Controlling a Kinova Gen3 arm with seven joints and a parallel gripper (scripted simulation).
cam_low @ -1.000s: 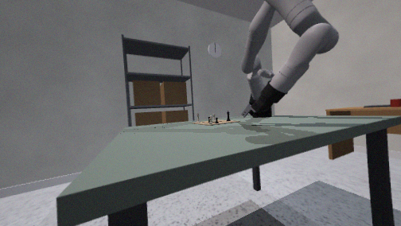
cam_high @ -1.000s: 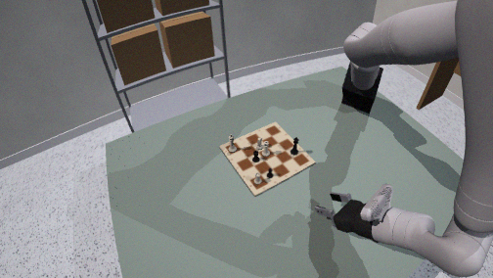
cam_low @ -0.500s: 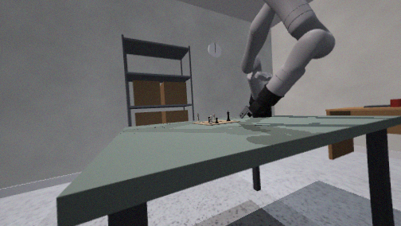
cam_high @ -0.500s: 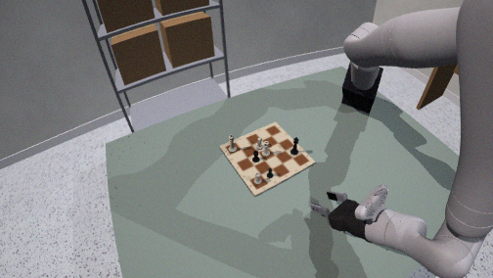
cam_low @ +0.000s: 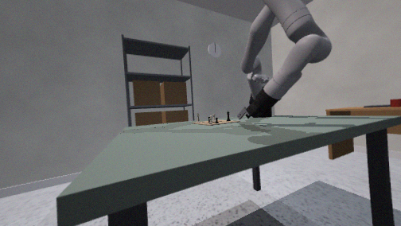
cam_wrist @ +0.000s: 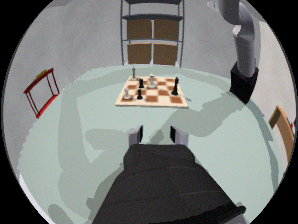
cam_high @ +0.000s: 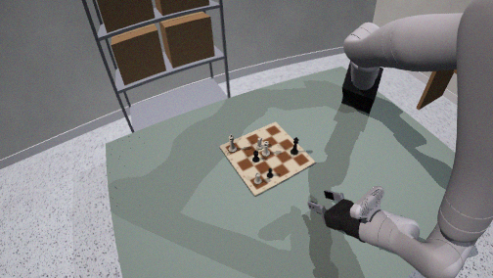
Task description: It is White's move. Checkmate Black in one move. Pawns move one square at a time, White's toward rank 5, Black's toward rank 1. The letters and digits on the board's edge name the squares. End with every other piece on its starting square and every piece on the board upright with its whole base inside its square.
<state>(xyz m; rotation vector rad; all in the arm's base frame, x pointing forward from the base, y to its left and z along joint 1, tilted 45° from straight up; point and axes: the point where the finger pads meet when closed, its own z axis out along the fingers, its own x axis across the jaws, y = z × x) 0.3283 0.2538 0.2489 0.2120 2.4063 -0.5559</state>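
Observation:
A small chessboard [cam_high: 267, 157] with brown and cream squares lies on the green table; it also shows in the wrist view [cam_wrist: 152, 91] and far off in the exterior view [cam_low: 215, 122]. On it stand several white pieces, among them one at the far left corner [cam_high: 232, 143], one in the middle [cam_high: 265, 149] and one at the near edge [cam_high: 257, 179]. Black pieces include a tall one on the right side [cam_high: 294, 146], one in the middle [cam_high: 255, 157] and a small one near the front [cam_high: 270, 173]. My gripper [cam_high: 320, 201] is open and empty, low over the table, to the right of and nearer than the board.
A metal shelf rack [cam_high: 158, 46] with brown boxes stands behind the table. The arm's black base [cam_high: 362, 90] sits on the table's far right. A wooden desk [cam_low: 362, 113] stands to the right. A red frame [cam_wrist: 41, 91] shows at the left in the wrist view.

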